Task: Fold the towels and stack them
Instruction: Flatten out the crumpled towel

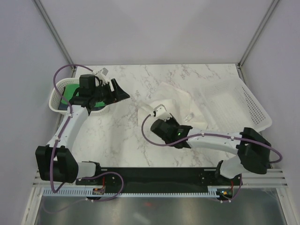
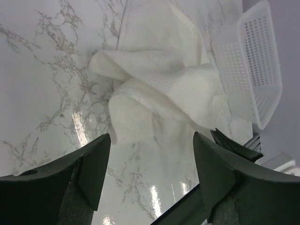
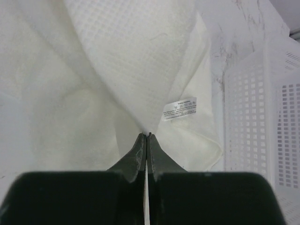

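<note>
Overhead, finds the white towel point(image 1: 180, 99) crumpled on the marble counter point(image 1: 117, 136), right of centre, against the near rim of a large perforated basket point(image 1: 236, 105). Puts the right jaws above the towel's middle, probably to draw a corner out flat before any fold. Keeps the left jaws raised beside a small basket point(image 1: 55, 96) in the far left corner, spread and aimed at the towel, apparently ready to take a second corner. Shows the green towel point(image 1: 69, 89) bunched inside that small basket; cannot place the navy one, possibly hidden under the arm. Shows nothing inside the large basket.

From the left wrist, looks down between widely parted jaws with nothing in them. Frames the white towel point(image 2: 164, 89) in loose, unfolded heaps, one side touching the large basket point(image 2: 253, 61), which sits upright with no contents showing.

From the right wrist, has the jaws pressed fully together on a thin pinch of the white towel point(image 3: 117, 56), just beside its sewn label point(image 3: 179, 108). Catches the large basket point(image 3: 248, 117) to the right, only bare mesh visible. Suggests an early stage: nothing folded, nothing stacked.
</note>
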`<state>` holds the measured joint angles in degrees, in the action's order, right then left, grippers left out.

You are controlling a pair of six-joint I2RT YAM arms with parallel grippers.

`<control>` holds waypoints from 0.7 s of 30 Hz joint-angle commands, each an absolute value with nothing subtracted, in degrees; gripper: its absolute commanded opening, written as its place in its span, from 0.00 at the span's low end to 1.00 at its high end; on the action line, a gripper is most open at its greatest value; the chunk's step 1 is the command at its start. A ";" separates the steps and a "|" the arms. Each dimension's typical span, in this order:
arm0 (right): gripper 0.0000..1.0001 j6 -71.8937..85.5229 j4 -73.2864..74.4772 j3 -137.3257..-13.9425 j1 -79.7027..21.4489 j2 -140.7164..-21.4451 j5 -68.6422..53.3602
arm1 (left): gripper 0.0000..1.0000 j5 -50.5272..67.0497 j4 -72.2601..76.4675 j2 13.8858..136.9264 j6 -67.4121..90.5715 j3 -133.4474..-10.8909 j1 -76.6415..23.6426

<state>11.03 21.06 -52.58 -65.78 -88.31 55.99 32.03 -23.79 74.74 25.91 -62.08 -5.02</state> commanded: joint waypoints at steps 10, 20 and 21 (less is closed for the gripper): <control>0.00 11.69 22.06 -60.73 -38.95 -67.94 11.45 | 0.79 41.66 -12.14 83.49 14.25 -65.30 -8.61; 0.00 11.69 23.03 -62.23 -30.95 -66.71 0.53 | 0.75 39.89 -9.94 95.01 6.85 -73.21 -15.99; 0.00 11.60 23.03 -62.14 -30.68 -66.62 0.18 | 0.75 40.51 -8.63 95.01 6.94 -72.78 -16.43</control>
